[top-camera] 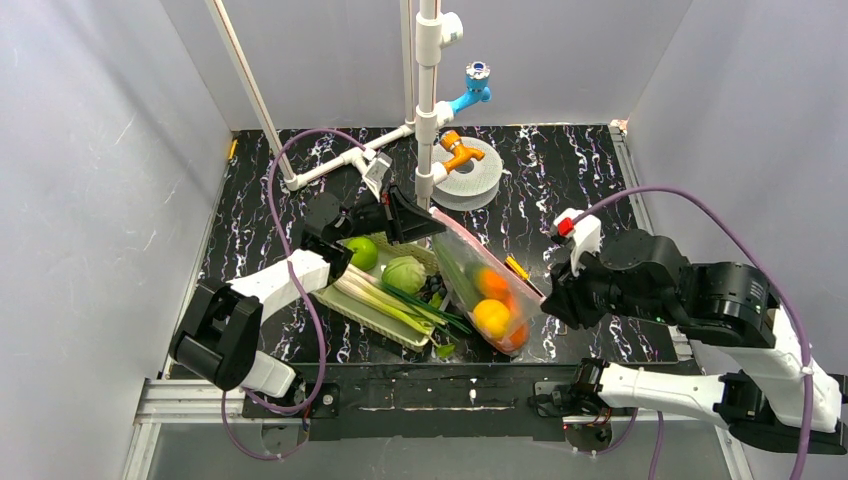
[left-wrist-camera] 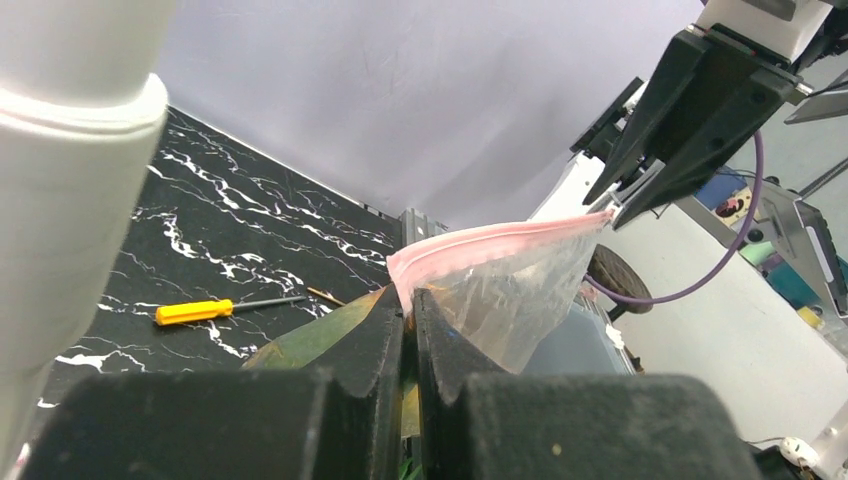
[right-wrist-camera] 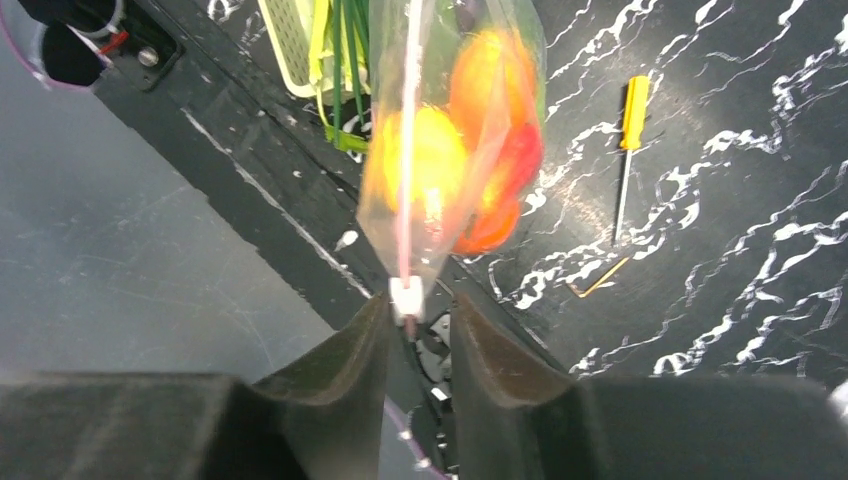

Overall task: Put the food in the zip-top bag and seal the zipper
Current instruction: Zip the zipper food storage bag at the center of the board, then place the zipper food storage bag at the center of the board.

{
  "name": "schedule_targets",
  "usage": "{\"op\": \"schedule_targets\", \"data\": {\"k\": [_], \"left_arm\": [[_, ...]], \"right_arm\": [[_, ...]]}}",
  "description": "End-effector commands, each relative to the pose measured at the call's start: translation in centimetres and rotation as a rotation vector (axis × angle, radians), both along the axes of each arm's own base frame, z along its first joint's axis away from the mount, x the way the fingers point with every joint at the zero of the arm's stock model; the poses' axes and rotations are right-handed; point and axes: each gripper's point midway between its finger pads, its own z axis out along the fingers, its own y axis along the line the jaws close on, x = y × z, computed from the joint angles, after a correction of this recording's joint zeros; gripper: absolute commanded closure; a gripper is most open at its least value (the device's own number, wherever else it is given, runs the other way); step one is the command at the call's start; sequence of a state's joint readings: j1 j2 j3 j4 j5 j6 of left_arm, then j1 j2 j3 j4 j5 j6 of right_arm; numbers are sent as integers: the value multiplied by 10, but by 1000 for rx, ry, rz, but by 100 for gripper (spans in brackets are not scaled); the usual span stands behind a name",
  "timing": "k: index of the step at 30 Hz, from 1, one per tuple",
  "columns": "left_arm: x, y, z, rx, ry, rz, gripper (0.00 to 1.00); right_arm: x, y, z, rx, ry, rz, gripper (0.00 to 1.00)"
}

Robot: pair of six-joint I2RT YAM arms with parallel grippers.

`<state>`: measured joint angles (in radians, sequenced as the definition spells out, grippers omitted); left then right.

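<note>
Pink zipper (top-camera: 487,252), taut — far-left to near-right

The bench (top-camera: 570,170) has a black top veined with white, like marble. Plain pale grey panels close it in: a left wall (top-camera: 90,150), a far wall (top-camera: 330,50) and a right wall (top-camera: 740,100). A silver metal rail (top-camera: 190,400) runs along the near edge. The light is soft and even.

Robot lab test cell. Plain grey panel walls (top-camera: 90,150) box in left, far and right. Black marble-print tabletop (top-camera: 560,170), aluminium extrusion rail (top-camera: 200,400) along the near edge, white pipe post (top-camera: 428,60) at far centre with a blue plastic tap (top-camera: 472,85), and loose purple cables (top-camera: 700,215). Blurry equipment clutter (left-wrist-camera: 770,230) sits outside the cell.
</note>
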<state>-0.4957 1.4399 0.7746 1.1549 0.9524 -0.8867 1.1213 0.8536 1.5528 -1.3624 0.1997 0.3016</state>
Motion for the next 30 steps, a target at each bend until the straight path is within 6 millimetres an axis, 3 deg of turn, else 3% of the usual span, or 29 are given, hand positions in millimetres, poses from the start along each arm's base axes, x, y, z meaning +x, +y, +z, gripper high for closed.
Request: {"op": "schedule_targets", "data": {"k": [1, 3, 6, 12, 15, 20, 25, 28, 30], "left_arm": [[9, 10, 17, -45, -62, 64, 100], [9, 10, 17, -47, -59, 61, 100], [8, 10, 20, -56, -58, 55, 100], [7, 10, 23, -66, -56, 45, 100], [5, 10, 25, -73, -56, 40, 100], [5, 10, 25, -73, -51, 39, 100], [4, 10, 29, -82, -46, 37, 100], [4, 10, 31, -82, -44, 35, 100], [4, 10, 33, -80, -37, 35, 100]], "right_arm": [[15, 9, 3, -17, -25, -53, 55], [28, 17, 5, -39, -57, -75, 41], [45, 31, 6, -74, -97, -94, 29], [55, 78, 15, -19, -80, 0, 23], [70, 93, 8, -31, -55, -17, 24], [82, 106, 1, -18, 0, -25, 56], [81, 106, 6, 39, 2, -22, 76], [80, 105, 6, 63, 15, -34, 98], [85, 100, 6, 66, 13, -83, 99]]}}
